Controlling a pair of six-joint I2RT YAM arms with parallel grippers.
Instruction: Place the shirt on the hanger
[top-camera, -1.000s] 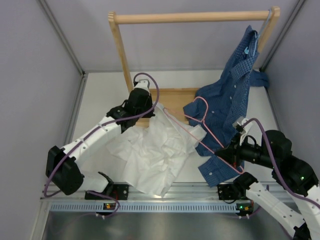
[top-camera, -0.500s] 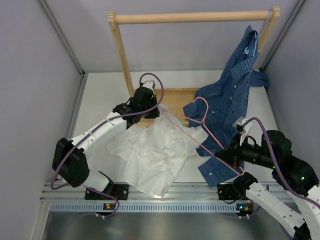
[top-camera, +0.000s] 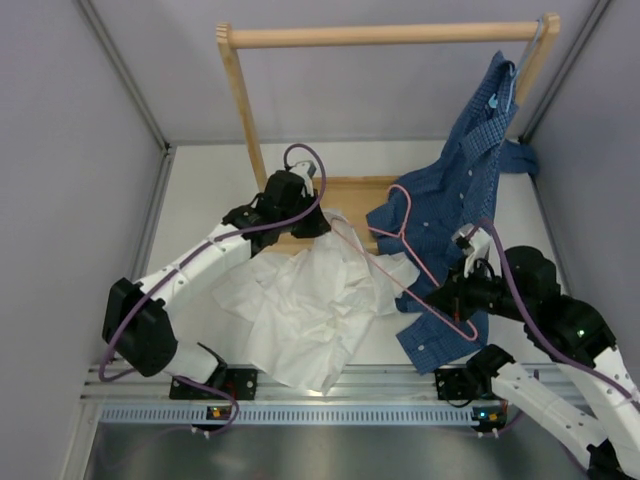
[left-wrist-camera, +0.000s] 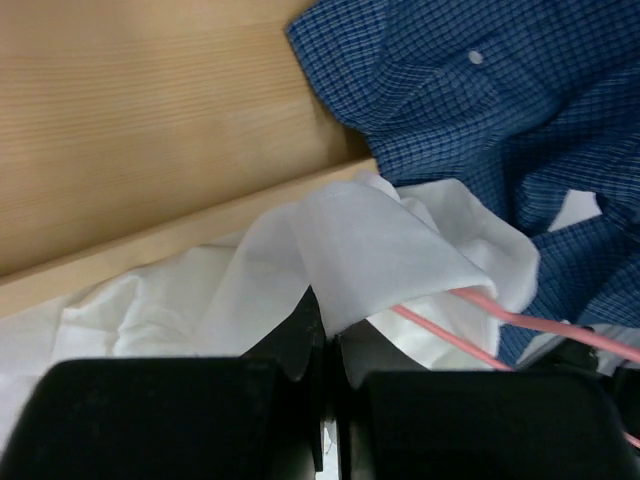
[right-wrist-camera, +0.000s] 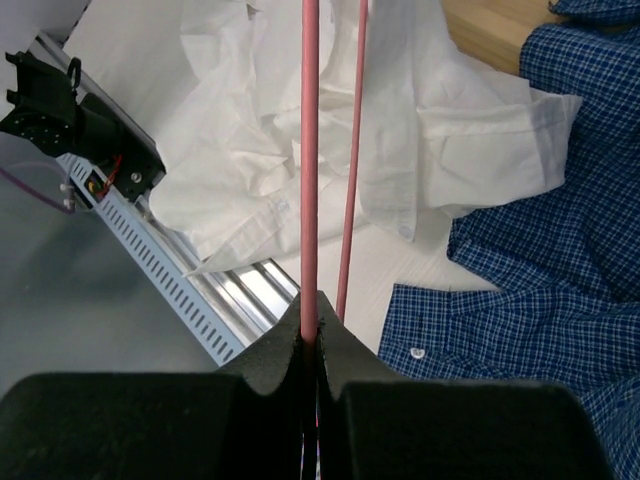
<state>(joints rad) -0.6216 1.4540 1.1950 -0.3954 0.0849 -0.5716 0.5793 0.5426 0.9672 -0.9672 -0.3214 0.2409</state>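
The white shirt (top-camera: 310, 300) lies crumpled on the table in front of the wooden rack. My left gripper (top-camera: 318, 218) is shut on a raised fold of the shirt (left-wrist-camera: 380, 250) near the rack base. The pink wire hanger (top-camera: 400, 265) is held tilted above the table; one end runs under that fold (left-wrist-camera: 500, 315). My right gripper (top-camera: 447, 298) is shut on the hanger's wire (right-wrist-camera: 309, 150), over the blue shirt's hem.
A wooden rack (top-camera: 380, 36) stands at the back, its base board (left-wrist-camera: 130, 130) under my left gripper. A blue checked shirt (top-camera: 460, 190) hangs from the rack's right end on a light blue hanger (top-camera: 512, 75) and drapes onto the table. A metal rail (top-camera: 300, 405) runs along the near edge.
My left gripper has moved the shirt fold a little to the right. My right gripper has moved only slightly with the hanger.
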